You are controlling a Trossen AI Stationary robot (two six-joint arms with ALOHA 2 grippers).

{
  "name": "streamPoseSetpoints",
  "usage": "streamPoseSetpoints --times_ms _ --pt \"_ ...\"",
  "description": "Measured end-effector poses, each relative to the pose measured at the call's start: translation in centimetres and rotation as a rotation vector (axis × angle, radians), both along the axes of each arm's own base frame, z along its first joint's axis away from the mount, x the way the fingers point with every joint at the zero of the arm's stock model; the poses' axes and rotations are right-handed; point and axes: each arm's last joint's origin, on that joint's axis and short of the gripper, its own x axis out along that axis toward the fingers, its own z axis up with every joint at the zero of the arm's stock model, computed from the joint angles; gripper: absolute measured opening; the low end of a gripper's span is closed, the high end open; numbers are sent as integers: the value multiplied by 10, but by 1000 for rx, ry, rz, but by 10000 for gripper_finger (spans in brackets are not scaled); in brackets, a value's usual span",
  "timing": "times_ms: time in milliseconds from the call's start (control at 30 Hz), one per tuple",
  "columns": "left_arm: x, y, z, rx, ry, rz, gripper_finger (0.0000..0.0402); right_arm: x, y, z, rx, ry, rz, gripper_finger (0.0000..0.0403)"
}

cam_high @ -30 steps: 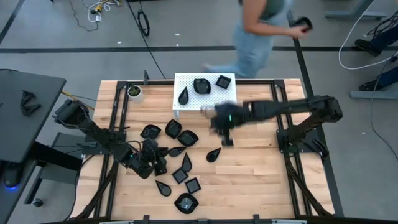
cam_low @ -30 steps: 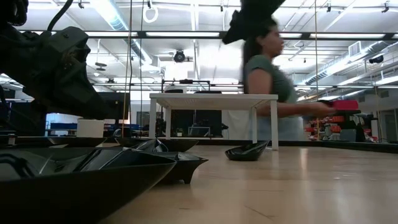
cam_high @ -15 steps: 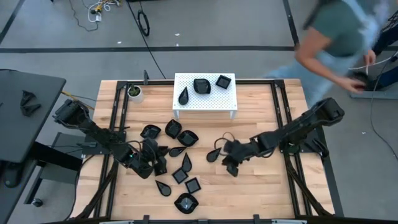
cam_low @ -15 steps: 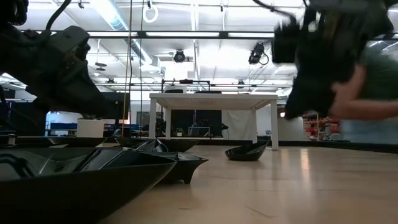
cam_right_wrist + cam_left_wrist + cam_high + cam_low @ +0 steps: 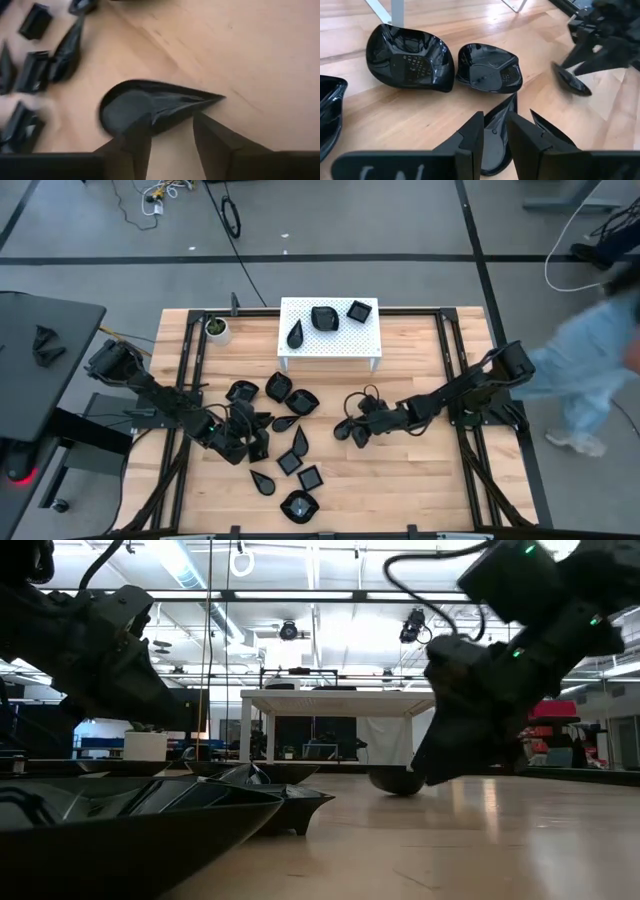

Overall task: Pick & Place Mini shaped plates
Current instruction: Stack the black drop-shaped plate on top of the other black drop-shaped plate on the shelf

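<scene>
Black teardrop plate [image 5: 150, 107] lies on the wooden table [image 5: 420, 470], between the right gripper's [image 5: 170, 135] parted fingers, as both wrist cameras show. Overhead, the left gripper [image 5: 245, 442], fingers apart, sits among scattered plates [image 5: 290, 430].

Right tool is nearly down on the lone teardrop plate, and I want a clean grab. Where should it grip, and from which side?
Grip the teardrop plate across its narrowing body, between round bowl and pointed tip, coming straight down. The right tool already straddles it there with fingers open. The raised rim should give the fingers an edge. It lies apart from the pile.
</scene>
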Motion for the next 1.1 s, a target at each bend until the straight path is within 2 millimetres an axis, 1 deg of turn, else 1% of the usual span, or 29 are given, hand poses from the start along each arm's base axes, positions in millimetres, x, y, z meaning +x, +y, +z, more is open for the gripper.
streamPoseSetpoints --times_ms 100,233,433,500,733,900,1000,1100 --pt "0 0 0 -3 -1 -2 87 5 -1 -5 -34 14 -12 119" --pt "0 0 0 -5 -4 -2 87 9 0 -3 -52 5 -6 75" --pt "2 -1 3 10 -38 4 87 17 3 4 -102 -21 95 13" --pt "5 -3 6 30 -61 -9 87 19 6 7 -131 -43 131 5" --pt "15 -10 22 147 -138 -98 87 29 10 17 -199 -82 201 3" --pt "16 -10 25 182 -144 -109 87 28 11 17 -186 -67 225 5" --pt "16 -10 25 183 -144 -109 87 26 10 14 -191 -22 246 29" --pt "16 -10 25 183 -144 -109 87 25 10 9 -227 3 278 72"
